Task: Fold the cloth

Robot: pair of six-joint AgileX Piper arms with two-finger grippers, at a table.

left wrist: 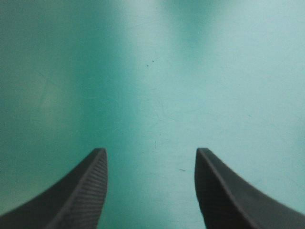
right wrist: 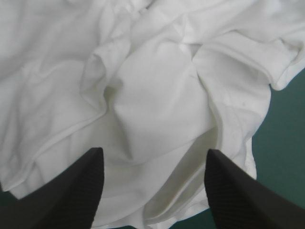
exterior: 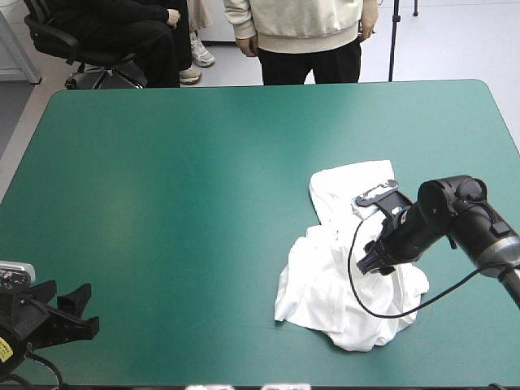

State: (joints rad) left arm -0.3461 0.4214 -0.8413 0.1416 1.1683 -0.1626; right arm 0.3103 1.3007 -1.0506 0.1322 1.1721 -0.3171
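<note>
The white T-shirt (exterior: 341, 276) lies in a crumpled heap on the teal-green cover (exterior: 203, 203), toward the front right of the table. My right gripper (exterior: 375, 264) hovers over the heap's middle, open, with rumpled white folds (right wrist: 152, 119) under and ahead of its fingers (right wrist: 76, 191). Nothing is held between them. My left gripper (exterior: 69, 313) is raised high at the table's front left corner, far from the shirt, open over bare cover (left wrist: 152, 95).
A person stands just beyond the table's far edge (exterior: 301, 32), not over the top. Bare teal-green cover stretches across the left and the back of the table. The shirt's near hem lies close to the front edge.
</note>
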